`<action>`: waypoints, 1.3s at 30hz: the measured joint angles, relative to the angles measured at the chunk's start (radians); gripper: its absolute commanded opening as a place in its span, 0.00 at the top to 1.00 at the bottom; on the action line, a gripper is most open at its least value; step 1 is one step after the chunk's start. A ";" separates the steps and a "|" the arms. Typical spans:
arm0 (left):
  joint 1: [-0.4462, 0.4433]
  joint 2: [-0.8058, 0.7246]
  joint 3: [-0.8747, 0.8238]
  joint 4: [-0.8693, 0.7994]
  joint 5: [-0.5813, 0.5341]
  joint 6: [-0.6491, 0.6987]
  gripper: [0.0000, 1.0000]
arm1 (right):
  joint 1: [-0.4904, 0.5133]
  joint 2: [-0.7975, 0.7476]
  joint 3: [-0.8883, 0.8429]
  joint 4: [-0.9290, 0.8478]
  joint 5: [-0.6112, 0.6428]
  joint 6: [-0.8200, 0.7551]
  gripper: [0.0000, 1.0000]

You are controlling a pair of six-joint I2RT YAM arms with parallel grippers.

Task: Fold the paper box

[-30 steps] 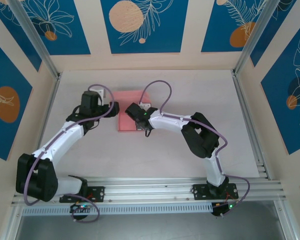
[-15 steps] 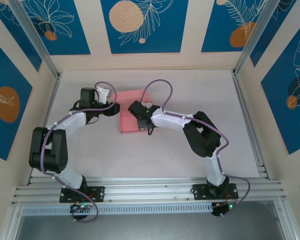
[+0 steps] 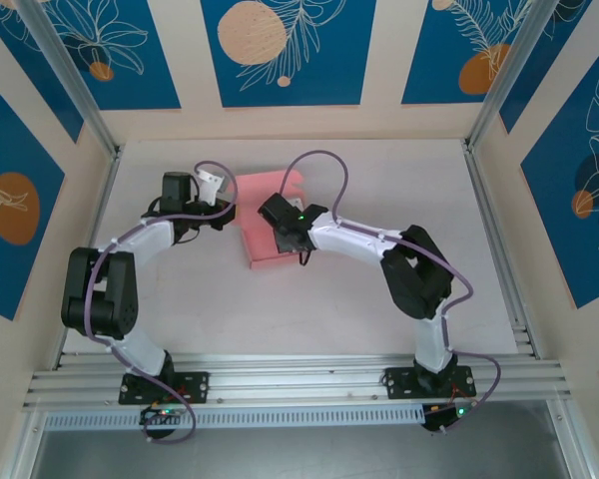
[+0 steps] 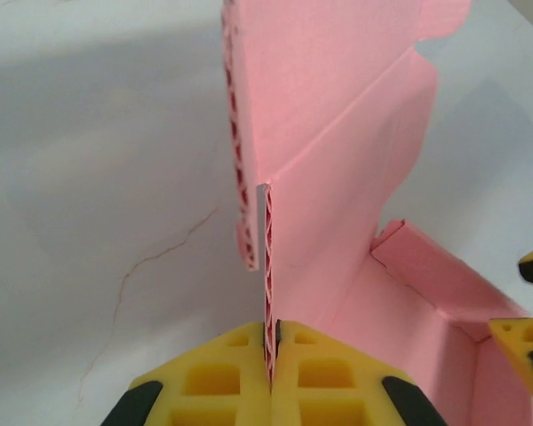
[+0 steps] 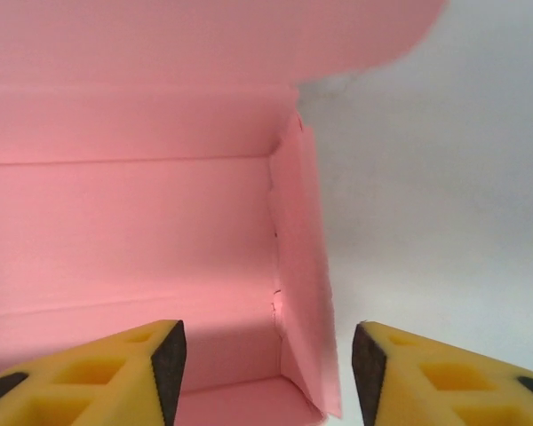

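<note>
Pale bench is carrying the paper box at upper centre of the overhead frame. My left hand is pinching one upright flap of it. My right hand is hovering, jaws parted, over its pink interior.

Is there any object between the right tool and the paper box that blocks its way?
Nothing visible does. The right tool stands open just at the paper box, with one side wall of the box between its fingers. The left tool is shut on the edge of another wall.
</note>
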 measured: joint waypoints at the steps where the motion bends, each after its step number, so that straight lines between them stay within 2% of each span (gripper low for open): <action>1: 0.000 0.004 0.004 0.003 0.011 0.010 0.96 | -0.002 -0.025 0.000 0.003 -0.004 -0.012 0.43; 5: 0.000 0.018 0.014 0.014 0.055 0.054 0.96 | -0.031 -0.143 -0.005 0.037 -0.036 -0.076 0.42; 10: 0.000 0.027 0.021 0.013 0.090 0.122 0.96 | -0.159 -0.242 -0.042 0.126 -0.168 -0.175 0.41; 14: 0.000 0.045 0.047 0.008 0.122 0.162 0.96 | -0.293 -0.235 -0.063 0.187 -0.320 -0.243 0.33; 19: 0.000 0.063 0.080 -0.003 0.140 0.194 0.95 | -0.418 -0.158 -0.027 0.228 -0.485 -0.317 0.32; 25: 0.000 0.087 0.098 -0.018 0.140 0.202 0.96 | -0.434 -0.041 0.007 0.259 -0.624 -0.397 0.33; 34: 0.000 0.109 0.119 -0.045 0.143 0.227 0.96 | -0.437 0.102 0.120 0.260 -0.682 -0.468 0.32; 39: 0.000 0.111 0.120 -0.048 0.143 0.226 0.96 | -0.440 0.135 0.145 0.260 -0.718 -0.483 0.43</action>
